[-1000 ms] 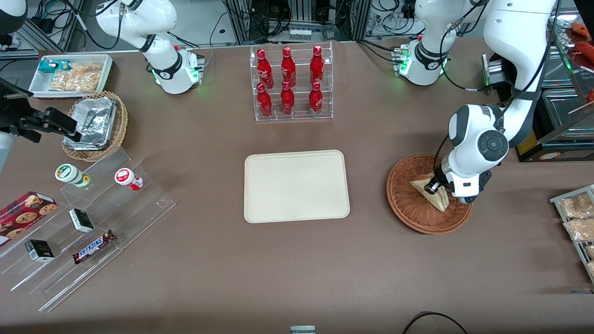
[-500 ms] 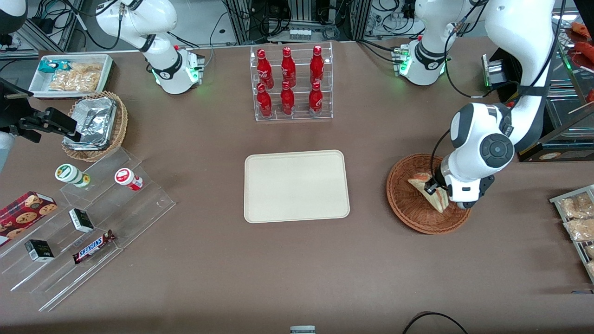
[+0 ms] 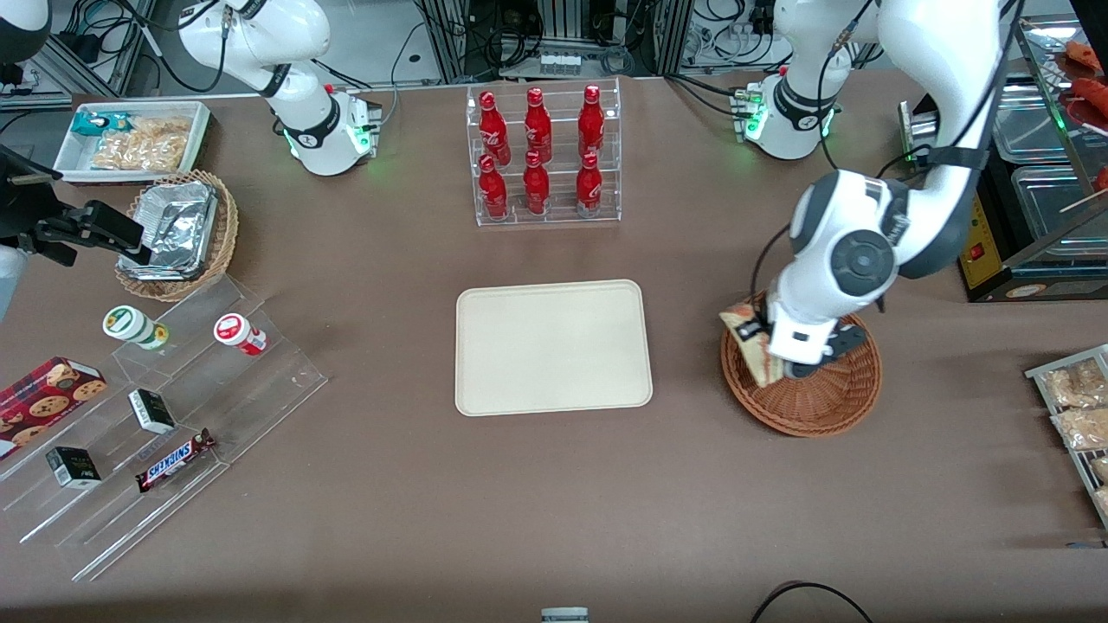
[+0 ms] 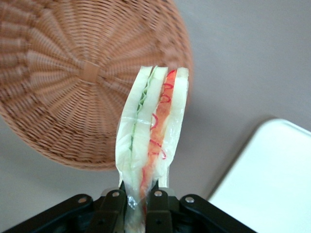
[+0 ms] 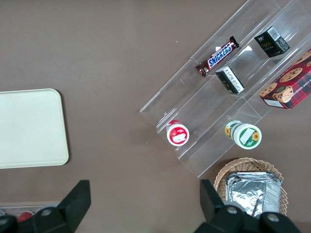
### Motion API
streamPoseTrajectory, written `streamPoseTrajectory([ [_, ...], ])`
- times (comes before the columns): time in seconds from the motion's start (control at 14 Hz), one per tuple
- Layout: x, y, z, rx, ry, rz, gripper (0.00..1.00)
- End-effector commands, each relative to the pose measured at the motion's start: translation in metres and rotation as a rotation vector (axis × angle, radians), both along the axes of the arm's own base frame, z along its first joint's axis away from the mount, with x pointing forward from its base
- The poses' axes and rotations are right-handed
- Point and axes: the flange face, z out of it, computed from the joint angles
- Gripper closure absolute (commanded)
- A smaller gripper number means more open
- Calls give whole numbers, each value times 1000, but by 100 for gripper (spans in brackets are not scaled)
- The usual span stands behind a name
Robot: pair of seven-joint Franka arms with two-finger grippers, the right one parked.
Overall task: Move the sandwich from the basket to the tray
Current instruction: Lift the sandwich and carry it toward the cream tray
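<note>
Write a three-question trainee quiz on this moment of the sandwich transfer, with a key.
1. True or false: the sandwich lies flat in the basket.
2. What does the gripper hold? A) a red bottle B) the sandwich C) nothing
3. Fill in: the tray is ___ of food.

Key: 1. False; it is lifted, hanging over the basket's rim on the tray's side. 2. B; the fingers pinch the wedge's end. 3. Empty.

A brown table [image 3: 554, 484] fronts metal racks [image 3: 563, 35] strung with cables.
</note>
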Motion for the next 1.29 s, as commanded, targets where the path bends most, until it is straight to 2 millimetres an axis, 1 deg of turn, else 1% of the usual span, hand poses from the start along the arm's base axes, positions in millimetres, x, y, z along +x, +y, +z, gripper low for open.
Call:
streamPoseTrajectory([
  [0.0, -3, -45, 12, -27, -9, -67, 96],
  [0.07, -2, -61, 14, -44, -12, -82, 96],
  [0.14, 1, -74, 16, -60, -12, -102, 93],
  [0.29, 7, -99, 24, -85, 0, -135, 92],
  [0.36, 6, -115, 27, -87, -2, -157, 92],
  [0.5, -7, -159, 31, -14, -70, -274, 90],
  [0.57, -14, -176, 28, 21, -78, -305, 90],
  [0.64, -13, -185, 25, 30, -74, -279, 92],
  [0.71, -11, -194, 25, 26, -69, -266, 94],
  [0.79, -18, -210, 19, 22, -53, -285, 96],
  [0.86, -20, -219, 14, 7, -42, -285, 98],
  [1.0, -23, -245, 6, -15, -36, -257, 100],
  [1.21, -33, -276, -22, -24, -5, -236, 100],
])
